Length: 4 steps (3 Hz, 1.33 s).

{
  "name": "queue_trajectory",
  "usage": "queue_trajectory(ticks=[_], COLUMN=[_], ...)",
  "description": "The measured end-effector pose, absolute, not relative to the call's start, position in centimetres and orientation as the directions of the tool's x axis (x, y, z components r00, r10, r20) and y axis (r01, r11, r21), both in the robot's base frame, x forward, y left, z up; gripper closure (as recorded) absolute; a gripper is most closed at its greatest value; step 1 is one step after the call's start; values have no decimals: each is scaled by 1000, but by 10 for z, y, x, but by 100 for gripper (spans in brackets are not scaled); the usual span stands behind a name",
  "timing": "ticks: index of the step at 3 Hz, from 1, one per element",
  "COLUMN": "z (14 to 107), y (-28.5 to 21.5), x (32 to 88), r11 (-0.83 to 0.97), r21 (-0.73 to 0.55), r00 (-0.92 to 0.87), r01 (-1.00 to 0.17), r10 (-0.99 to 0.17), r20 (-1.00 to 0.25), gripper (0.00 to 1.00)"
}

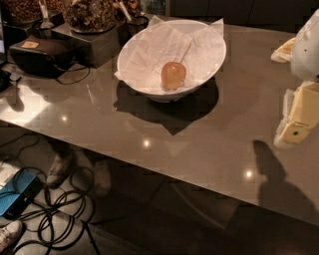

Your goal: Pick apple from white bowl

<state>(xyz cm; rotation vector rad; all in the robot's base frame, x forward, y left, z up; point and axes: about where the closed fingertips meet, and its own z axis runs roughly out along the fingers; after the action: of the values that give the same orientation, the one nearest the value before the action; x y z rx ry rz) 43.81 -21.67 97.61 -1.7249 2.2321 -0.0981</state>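
Note:
The apple (173, 74) is small, round and yellow-orange with a reddish blush. It lies inside the white bowl (149, 87), on the crumpled white paper lining whose corners stick up past the rim. The bowl stands on the glossy brown table at the upper middle. My gripper (295, 130), cream-coloured under a white arm housing, hangs at the right edge of the view above the table. It is well to the right of the bowl and lower in the view, apart from it, with nothing seen in it.
Dark containers of brown nuts (89, 15) stand on a dark stand at the back left, beside a black case (40, 55) with a cable. The table's front edge (149, 172) runs diagonally. Cables (60, 204), a blue box and shoes lie on the floor below.

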Motion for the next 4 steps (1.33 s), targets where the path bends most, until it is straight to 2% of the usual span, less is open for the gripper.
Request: queue_trajectory(ticks=[2,4], z=[983,1016], y=[-206,-151], x=[447,499], r11=[271,205], r21=[-240,-182], r00=[-213,-143], r01=[-932,-962], r10=[-947,-942], r20=[-240,-305], gripper=[0,0])
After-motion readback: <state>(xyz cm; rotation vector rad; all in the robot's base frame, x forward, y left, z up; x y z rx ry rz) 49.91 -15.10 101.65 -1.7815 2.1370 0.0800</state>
